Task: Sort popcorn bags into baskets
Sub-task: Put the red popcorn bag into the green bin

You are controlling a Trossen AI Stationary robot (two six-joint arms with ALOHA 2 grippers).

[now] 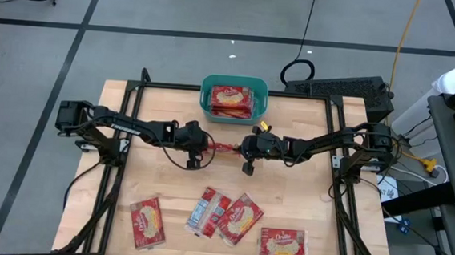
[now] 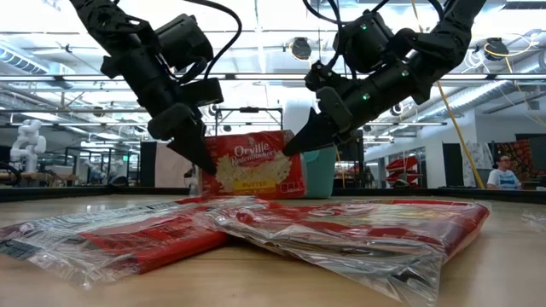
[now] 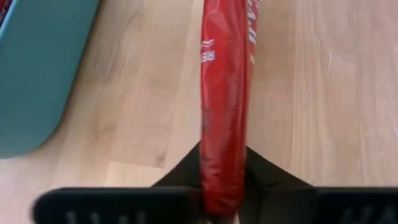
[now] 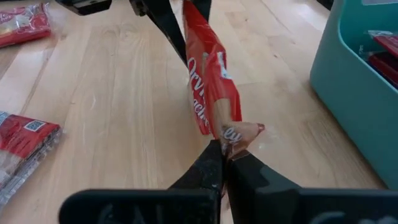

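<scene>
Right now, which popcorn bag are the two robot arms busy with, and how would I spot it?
Find the teal basket at the table's far edge. Just in front, the left gripper and right gripper pinch opposite ends of one popcorn bag; only it hangs above the table.

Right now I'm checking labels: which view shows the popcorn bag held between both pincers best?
The low view: the held popcorn bag faces the camera, label readable. The high view shows only a thin red edge. Both wrist views see it edge-on or twisted.
</scene>
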